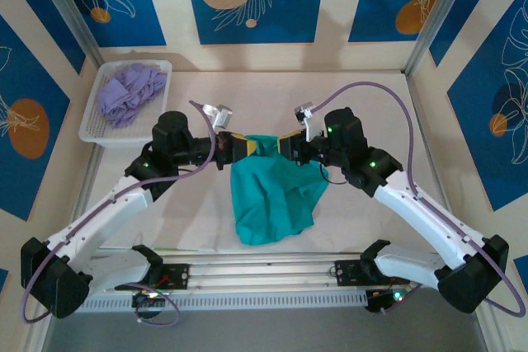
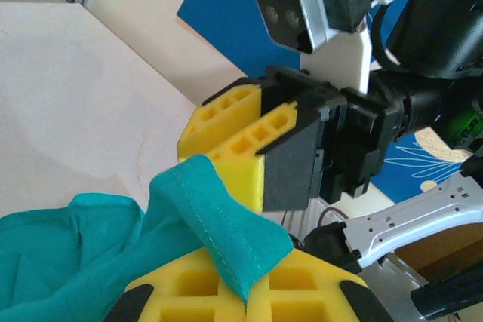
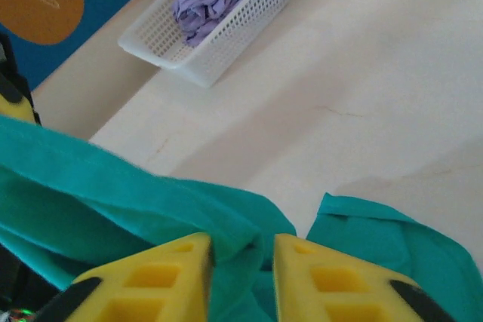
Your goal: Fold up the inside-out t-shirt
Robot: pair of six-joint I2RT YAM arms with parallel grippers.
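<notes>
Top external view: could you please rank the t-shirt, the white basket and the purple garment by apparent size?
1. The t-shirt and the basket: about alike, and the basket lies farther from the camera, so I leave them tied.
2. The purple garment, inside the basket: smallest.

Your inside-out t-shirt [image 1: 272,195], mid-frame in the top view, is soft matt teal cloth, creased, its stitched hem showing pale thread at the lower middle of the left wrist view. It hangs above a smooth, matt, pale marble-look table [image 1: 371,96]. At upper left you have a basket [image 1: 95,133] of white perforated plastic with a faint sheen, holding crumpled matt lavender cloth [image 1: 128,92]. The fingers [image 3: 151,280] of the right gripper [image 3: 241,245] look like matt yellow moulded plastic with hollow cells, the left arm [image 1: 99,232] wears glossy white plastic, and the rail [image 1: 264,274] along the bottom is dull silver metal.
</notes>
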